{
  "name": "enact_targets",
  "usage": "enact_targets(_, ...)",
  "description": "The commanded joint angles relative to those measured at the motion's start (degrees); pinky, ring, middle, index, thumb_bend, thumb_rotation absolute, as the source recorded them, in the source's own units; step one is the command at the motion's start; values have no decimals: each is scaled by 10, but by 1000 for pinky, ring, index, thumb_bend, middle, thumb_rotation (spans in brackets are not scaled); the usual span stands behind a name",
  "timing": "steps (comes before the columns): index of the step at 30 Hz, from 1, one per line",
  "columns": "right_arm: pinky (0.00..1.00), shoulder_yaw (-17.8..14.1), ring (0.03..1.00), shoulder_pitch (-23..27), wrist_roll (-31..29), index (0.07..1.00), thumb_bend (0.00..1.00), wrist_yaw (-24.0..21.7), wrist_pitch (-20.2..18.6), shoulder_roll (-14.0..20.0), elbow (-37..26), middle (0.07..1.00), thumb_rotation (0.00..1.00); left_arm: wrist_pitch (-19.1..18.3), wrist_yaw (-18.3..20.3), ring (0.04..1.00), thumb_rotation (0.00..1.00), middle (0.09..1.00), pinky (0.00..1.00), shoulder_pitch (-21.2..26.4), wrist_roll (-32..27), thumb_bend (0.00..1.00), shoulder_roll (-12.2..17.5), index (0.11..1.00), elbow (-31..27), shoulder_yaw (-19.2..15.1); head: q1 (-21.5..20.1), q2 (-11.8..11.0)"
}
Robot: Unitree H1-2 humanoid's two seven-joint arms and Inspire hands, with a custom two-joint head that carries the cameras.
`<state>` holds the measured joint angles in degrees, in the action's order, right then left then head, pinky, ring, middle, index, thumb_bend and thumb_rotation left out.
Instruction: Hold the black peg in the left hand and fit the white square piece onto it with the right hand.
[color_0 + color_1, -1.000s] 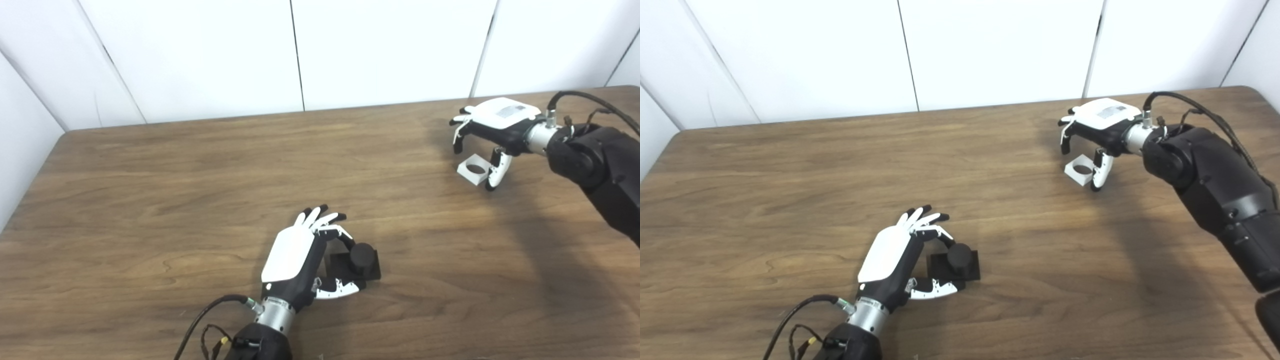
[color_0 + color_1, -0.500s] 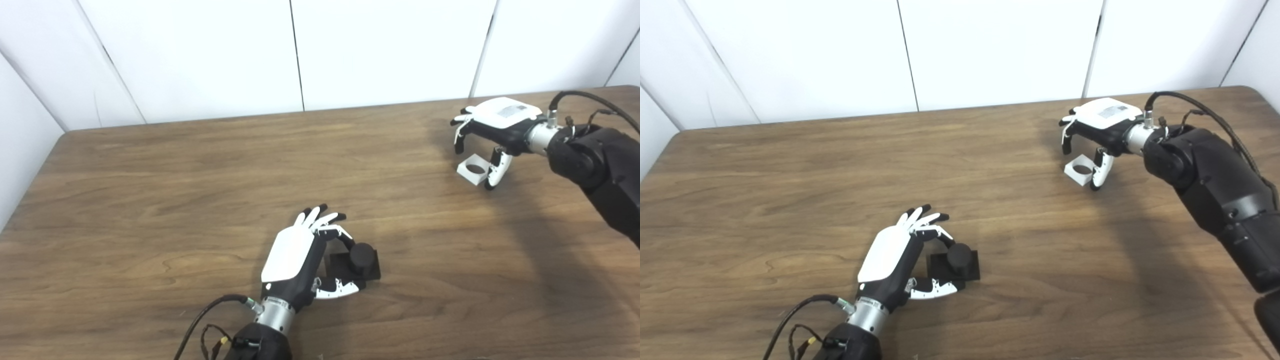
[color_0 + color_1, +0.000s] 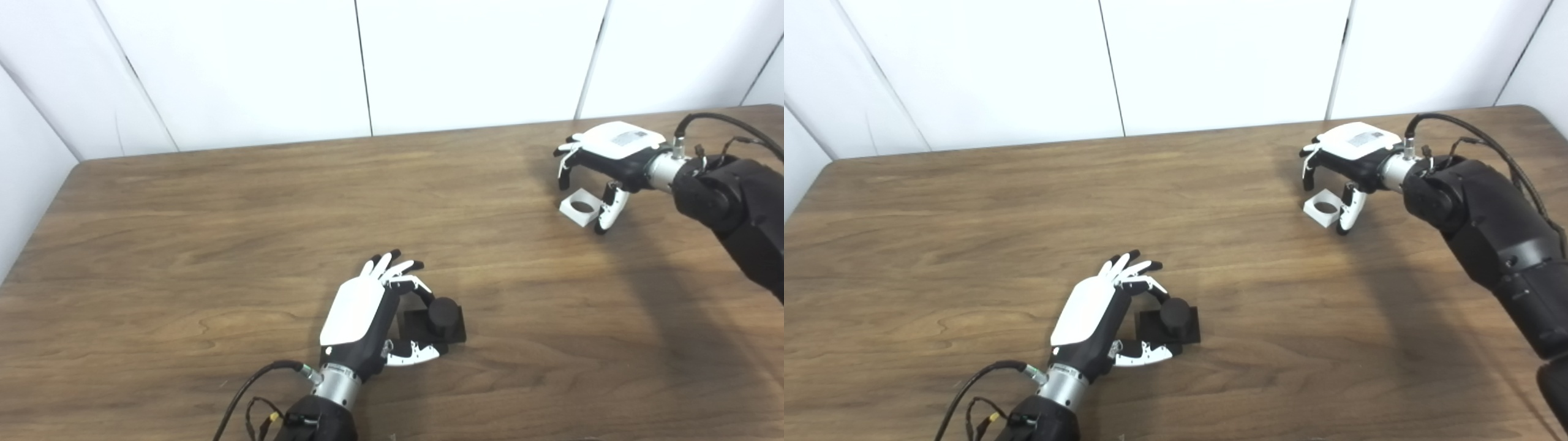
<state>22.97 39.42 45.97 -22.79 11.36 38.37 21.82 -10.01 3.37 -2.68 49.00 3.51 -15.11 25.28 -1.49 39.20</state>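
Left hand [image 3: 361,309]: lower centre of the frame, arm entering from the bottom edge. The white back of the hand faces up and to the left. Its index finger curves to the far side of the black peg [image 3: 442,311], the other fingers stretch out away from it, and the thumb [image 3: 416,354] reaches along the near edge of the peg's square base. The peg — a short round post standing upright on a flat black base — rests on the wooden table [image 3: 184,245]. The fingers are spread, with only the index finger part-curled at the peg; whether it presses on it cannot be determined from either view.

Right hand [image 3: 1344,159]: upper right of the frame, arm entering from the right side. The hand is palm-down above the white square piece [image 3: 1323,208]. Fingers hang down on the far side of the piece and the thumb [image 3: 1347,211] points down just beside its right edge. The piece lies flat on the table with its round hole facing up. The fingers are apart and bracket the piece — firm contact is not visible.

The two task parts are well apart: the peg at lower centre, the white piece at upper right.
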Motion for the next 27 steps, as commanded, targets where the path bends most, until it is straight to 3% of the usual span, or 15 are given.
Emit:
enact_targets(1, 901, -6, 978, 31, 4, 641, 851, 9, 7, 10, -5, 921, 105, 4, 6, 980, 73, 869, 1000, 5, 4, 513, 4, 487, -2, -1, 0, 0)
enact_targets(26, 896, -1, 977, 23, 16, 608, 821, 20, 11, 8, 4, 915, 123, 7, 6, 982, 73, 868, 1000, 6, 1, 513, 3, 487, -4, -4, 2, 1)
enact_targets(27, 898, -1, 980, 23, 16, 523, 603, 21, 12, 8, 5, 915, 137, 6, 6, 981, 75, 867, 1000, 6, 2, 512, 4, 487, -4, -4, 2, 1)
